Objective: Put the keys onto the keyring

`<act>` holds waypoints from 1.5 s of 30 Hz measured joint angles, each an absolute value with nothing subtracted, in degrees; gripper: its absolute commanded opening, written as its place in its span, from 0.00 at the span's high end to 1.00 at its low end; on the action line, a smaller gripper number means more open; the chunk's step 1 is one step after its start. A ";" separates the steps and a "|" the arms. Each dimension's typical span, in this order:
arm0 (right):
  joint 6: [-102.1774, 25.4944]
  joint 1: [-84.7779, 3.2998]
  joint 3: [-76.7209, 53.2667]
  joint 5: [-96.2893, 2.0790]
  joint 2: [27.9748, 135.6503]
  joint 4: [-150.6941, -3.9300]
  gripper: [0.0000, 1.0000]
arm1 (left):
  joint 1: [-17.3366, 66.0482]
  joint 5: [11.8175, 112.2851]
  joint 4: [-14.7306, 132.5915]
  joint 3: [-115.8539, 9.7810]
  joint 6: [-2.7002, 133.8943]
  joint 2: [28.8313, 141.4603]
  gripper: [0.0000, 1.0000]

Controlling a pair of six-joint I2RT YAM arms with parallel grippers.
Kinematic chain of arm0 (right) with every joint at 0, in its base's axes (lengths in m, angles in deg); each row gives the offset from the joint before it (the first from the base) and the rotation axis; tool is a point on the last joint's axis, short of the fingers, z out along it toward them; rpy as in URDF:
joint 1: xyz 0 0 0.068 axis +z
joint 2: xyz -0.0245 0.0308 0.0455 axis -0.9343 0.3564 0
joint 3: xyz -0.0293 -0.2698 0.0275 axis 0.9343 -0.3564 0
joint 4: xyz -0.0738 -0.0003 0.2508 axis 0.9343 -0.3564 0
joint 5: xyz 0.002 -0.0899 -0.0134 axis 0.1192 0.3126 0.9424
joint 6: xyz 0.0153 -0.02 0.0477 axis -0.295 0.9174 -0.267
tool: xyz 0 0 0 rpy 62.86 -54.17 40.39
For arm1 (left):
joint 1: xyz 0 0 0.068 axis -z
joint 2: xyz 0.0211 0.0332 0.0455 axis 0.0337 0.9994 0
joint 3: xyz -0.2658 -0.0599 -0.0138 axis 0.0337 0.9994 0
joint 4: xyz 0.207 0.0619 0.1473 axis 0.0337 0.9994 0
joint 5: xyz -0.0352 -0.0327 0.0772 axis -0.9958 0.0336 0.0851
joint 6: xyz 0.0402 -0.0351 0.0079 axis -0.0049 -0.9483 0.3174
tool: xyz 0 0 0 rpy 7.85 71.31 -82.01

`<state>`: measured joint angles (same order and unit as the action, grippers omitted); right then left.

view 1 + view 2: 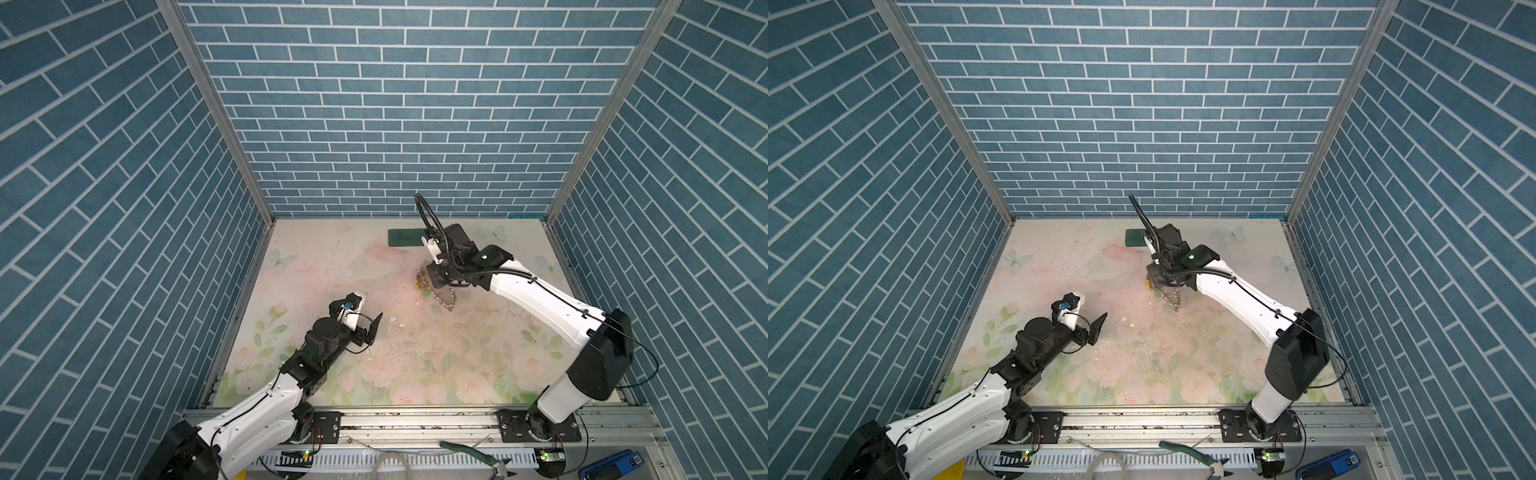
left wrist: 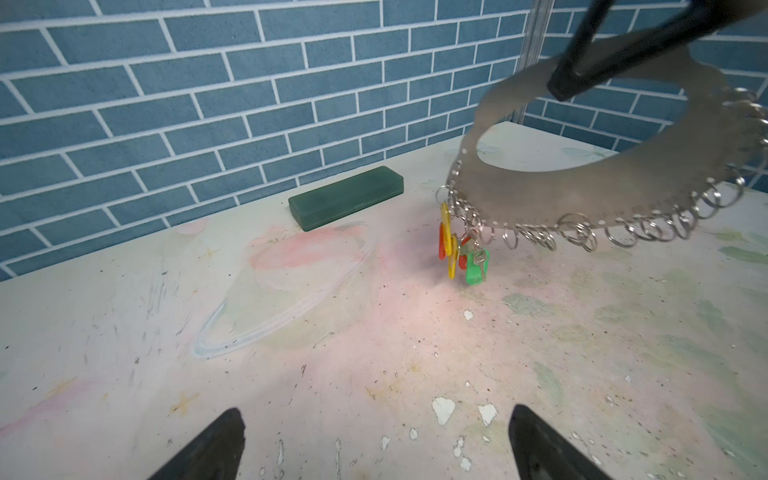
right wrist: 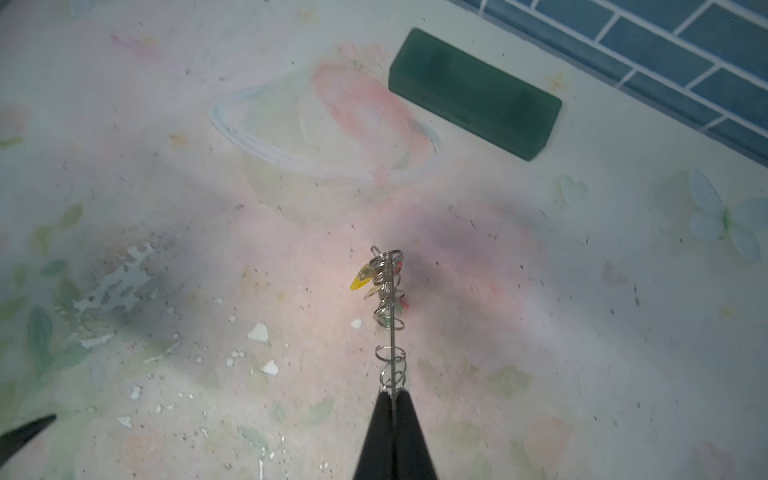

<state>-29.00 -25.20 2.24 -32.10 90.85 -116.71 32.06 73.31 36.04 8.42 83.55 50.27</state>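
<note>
The right gripper (image 3: 392, 392) holds up the large dark grey flat metal keyring (image 2: 582, 183); the left gripper (image 2: 374, 411) hangs wide open and empty.
The right jaws are shut on the hoop's rim, so the keyring hangs above the pastel floral tabletop (image 2: 291, 332) with its fringe of small silver split rings lowest. From a few of those rings dangle the small silver keys (image 2: 463, 249) with yellow, orange, red and green plastic tags. A dark green rectangular plastic case (image 2: 347, 197) lies beside the back wall. No loose key shows on the tabletop, so threading looks finished; what seems left is setting the keyring down.
</note>
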 measured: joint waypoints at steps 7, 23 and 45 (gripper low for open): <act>-29.57 -25.33 14.61 -39.80 102.28 -114.85 1.00 | 32.06 76.42 36.85 9.95 84.42 46.09 0.01; -49.74 -50.03 -16.75 -52.65 96.66 -91.33 1.00 | 32.06 76.96 37.02 10.49 85.06 48.15 0.00; -50.95 -66.71 -45.60 -32.71 62.39 -87.94 0.44 | 32.06 89.25 29.85 12.22 83.68 49.53 0.00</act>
<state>-50.95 -66.71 -45.60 -32.71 62.39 -87.94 32.06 89.25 29.85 12.22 83.68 49.53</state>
